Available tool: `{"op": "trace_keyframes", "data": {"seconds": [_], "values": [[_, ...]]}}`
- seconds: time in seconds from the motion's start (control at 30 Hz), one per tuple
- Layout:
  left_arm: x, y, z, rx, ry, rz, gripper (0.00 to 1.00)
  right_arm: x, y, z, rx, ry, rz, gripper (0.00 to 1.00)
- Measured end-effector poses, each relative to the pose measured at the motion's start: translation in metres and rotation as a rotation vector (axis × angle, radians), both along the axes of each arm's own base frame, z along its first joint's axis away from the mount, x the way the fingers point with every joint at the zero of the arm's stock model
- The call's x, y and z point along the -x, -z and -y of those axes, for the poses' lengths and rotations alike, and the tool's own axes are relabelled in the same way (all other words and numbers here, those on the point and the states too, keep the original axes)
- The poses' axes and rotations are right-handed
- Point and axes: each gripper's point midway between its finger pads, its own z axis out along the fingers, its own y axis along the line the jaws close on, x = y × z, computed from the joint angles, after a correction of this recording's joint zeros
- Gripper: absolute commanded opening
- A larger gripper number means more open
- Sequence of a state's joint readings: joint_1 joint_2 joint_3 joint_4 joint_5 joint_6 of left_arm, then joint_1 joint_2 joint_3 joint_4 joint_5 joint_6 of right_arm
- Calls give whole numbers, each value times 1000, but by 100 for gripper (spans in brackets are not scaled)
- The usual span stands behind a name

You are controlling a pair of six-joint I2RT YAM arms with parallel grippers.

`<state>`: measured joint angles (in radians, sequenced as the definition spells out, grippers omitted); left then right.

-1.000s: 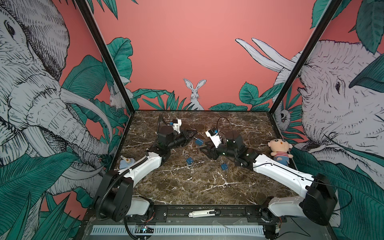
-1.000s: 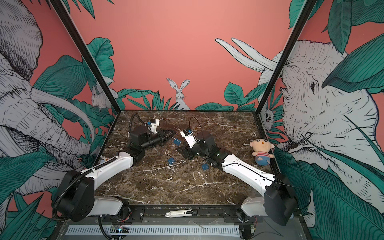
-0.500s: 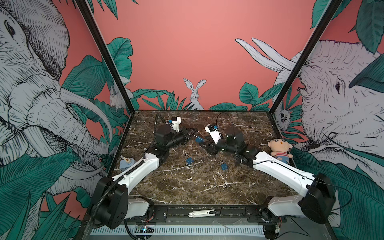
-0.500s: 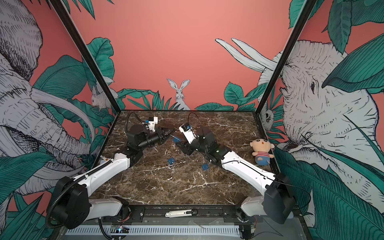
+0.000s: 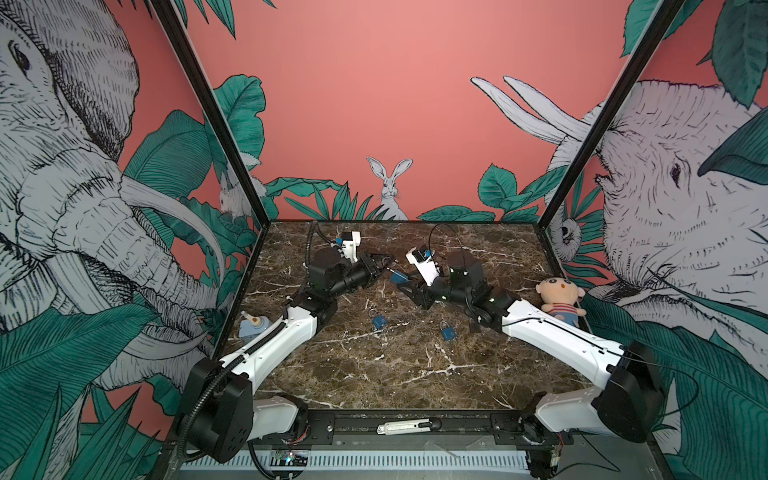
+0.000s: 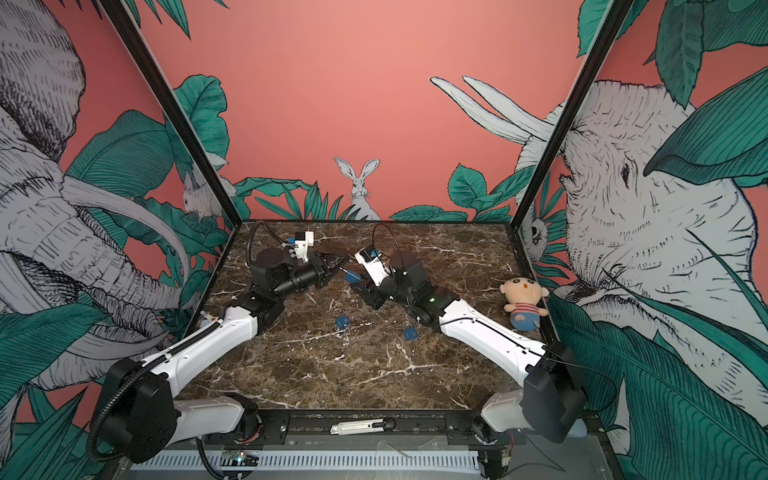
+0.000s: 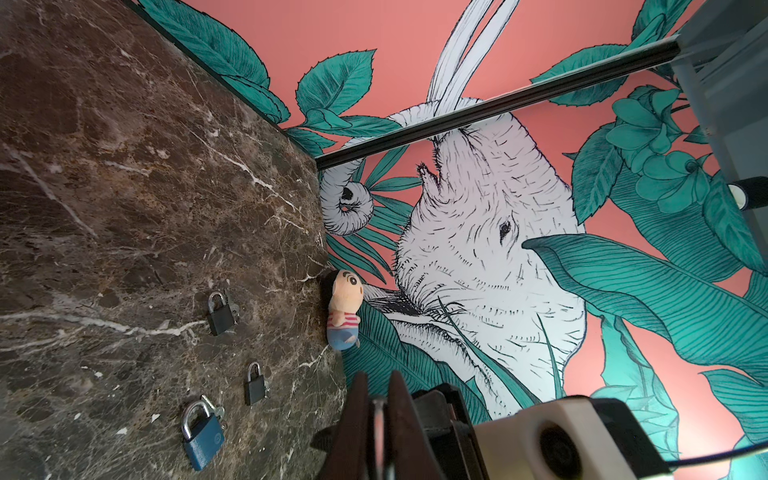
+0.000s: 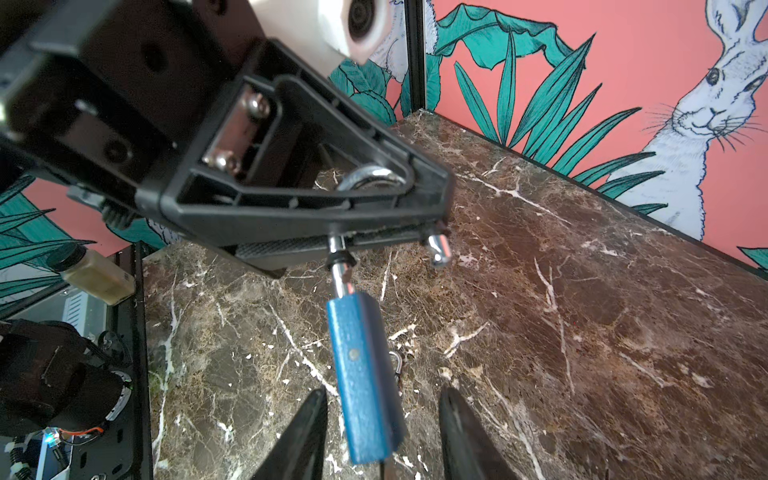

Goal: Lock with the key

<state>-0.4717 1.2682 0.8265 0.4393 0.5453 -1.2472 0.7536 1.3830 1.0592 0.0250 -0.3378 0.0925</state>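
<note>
Two arms meet over a dark brown marbled tabletop (image 5: 407, 374), boxed in by salmon walls (image 5: 415, 104) painted with elephants, leaves and a rabbit; a plush doll (image 5: 561, 297) sits at its right edge. Both top views show two blue padlocks (image 5: 379, 321) lying mid-table. Only the left wrist view shows two black padlocks (image 7: 220, 313) and the key (image 7: 215, 409), flat on the marble touching one blue padlock. The right wrist view shows the grip closely: the left gripper (image 8: 432, 226) is pinched on the shackle of a hanging padlock (image 8: 365, 378), whose blue body dangles between the spread fingers of the right gripper (image 8: 383, 392), with a clear gap on one side. A dark-capped bottle (image 8: 95, 274) beyond the table edge holds pale yellowish liquid
</note>
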Motion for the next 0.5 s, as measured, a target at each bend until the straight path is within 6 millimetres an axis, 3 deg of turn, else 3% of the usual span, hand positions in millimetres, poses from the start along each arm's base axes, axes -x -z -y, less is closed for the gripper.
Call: {"op": "trace_keyframes", "data": {"seconds": [0.33,0.5], "values": [[4,-2,5,13,21,-12,0,-5,-6,-6,-8,-11,20,41],[5,-2,5,14,24,-14,0,-4,-5,-7,-8,-16,22,28]]}}
